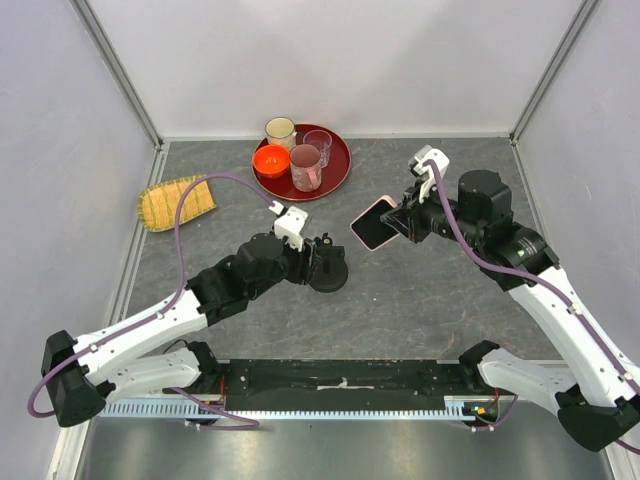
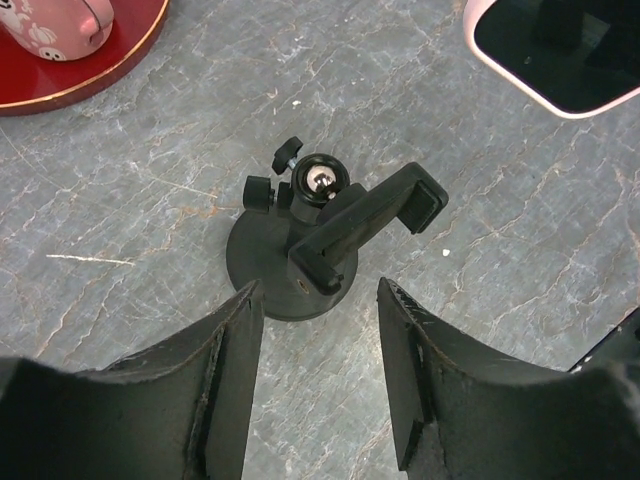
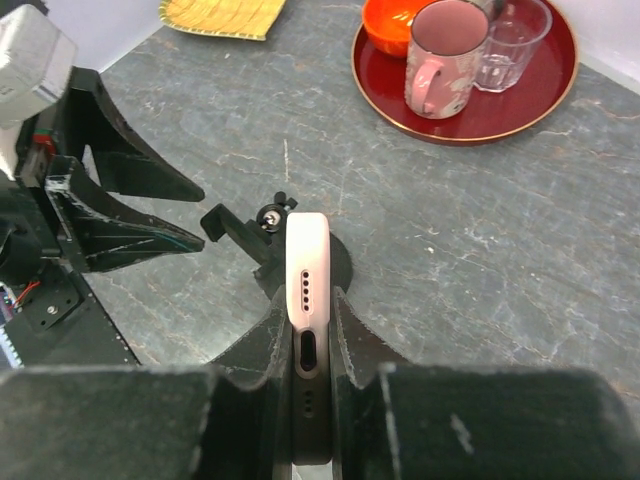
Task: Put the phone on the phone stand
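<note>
Roughly halfway, I'd say. The phone (image 1: pixel 373 222) is off the table, with the right hand (image 3: pixel 312 335) clamped on its sides, just up-right of the stand (image 1: pixel 329 273) mid-frame. The left hand (image 2: pixel 320 290) hovers well above the table, left of the stand, fingers apart, gripping nothing. What's left is seating the phone in the holder.
</note>
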Robot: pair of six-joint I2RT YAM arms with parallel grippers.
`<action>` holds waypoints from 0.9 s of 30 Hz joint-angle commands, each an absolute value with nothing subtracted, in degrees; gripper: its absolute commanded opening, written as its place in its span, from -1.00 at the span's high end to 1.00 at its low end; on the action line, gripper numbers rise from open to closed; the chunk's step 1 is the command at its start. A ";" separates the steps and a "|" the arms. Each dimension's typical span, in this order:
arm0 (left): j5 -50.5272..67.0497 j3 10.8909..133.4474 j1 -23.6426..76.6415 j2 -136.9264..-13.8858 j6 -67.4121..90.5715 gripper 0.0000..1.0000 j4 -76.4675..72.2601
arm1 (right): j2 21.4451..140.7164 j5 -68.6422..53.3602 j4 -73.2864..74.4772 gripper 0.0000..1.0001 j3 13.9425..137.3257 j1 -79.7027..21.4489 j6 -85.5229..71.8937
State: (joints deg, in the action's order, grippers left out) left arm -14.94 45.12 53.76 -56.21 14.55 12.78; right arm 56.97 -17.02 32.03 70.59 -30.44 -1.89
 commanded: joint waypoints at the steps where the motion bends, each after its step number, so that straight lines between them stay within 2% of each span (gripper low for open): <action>1: -16.08 44.74 54.05 -57.30 14.94 -0.08 10.99 | 58.18 -22.75 29.35 1.00 75.14 -30.50 -2.11; 5: -17.31 45.70 54.05 -59.15 14.41 0.06 10.90 | 60.02 -28.73 29.53 1.00 75.94 -30.50 -1.84; 9: -17.49 45.79 54.05 -60.38 14.94 0.23 10.64 | 60.47 -29.79 30.23 1.00 75.76 -30.59 -0.79; 17: -20.56 44.39 54.05 -59.94 13.45 0.38 7.74 | 62.66 -32.70 33.48 1.00 75.41 -32.17 3.33; 18: -20.65 44.21 54.05 -59.94 13.36 0.51 7.30 | 63.10 -32.70 34.10 1.00 75.67 -32.52 4.04; 21: -20.22 43.86 54.14 -59.68 12.83 0.68 6.24 | 64.25 -31.38 34.72 1.00 75.50 -34.27 5.53; 27: -19.34 43.24 54.05 -59.68 12.13 0.75 5.63 | 66.27 -31.90 34.72 1.00 76.11 -37.26 7.99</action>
